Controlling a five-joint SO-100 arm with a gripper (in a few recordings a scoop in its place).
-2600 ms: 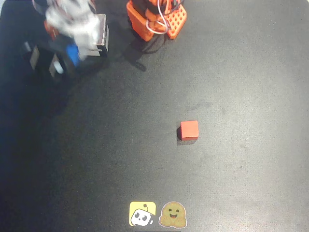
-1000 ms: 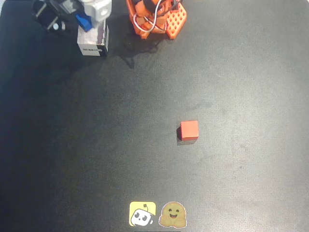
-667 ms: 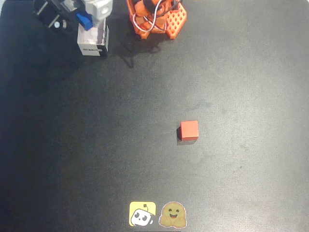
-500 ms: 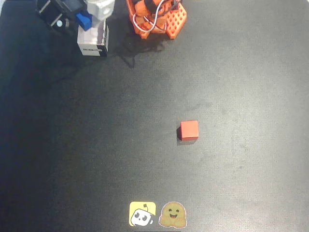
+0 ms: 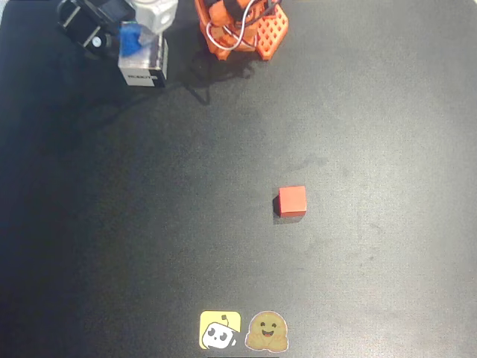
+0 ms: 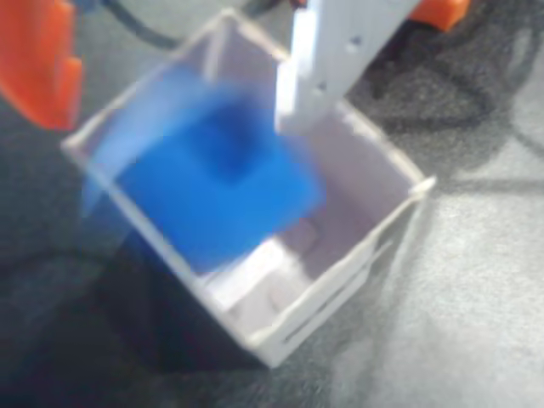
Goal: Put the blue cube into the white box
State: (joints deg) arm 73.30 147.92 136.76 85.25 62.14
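Blurry cube (image 6: 212,191) sits over the box (image 6: 374,246) opening, pincer (image 5: 127,26) at 11 o'clock; can't tell its grip.

At the top centre of the overhead view sits the arm's orange base (image 5: 238,30), a printed block with a perforated grid plate on its right side and looped white cables over it. Toward the upper left, the arm has black segments and a white gripper (image 5: 153,11). In the wrist view, a white finger (image 6: 340,59) bears small screw holes.
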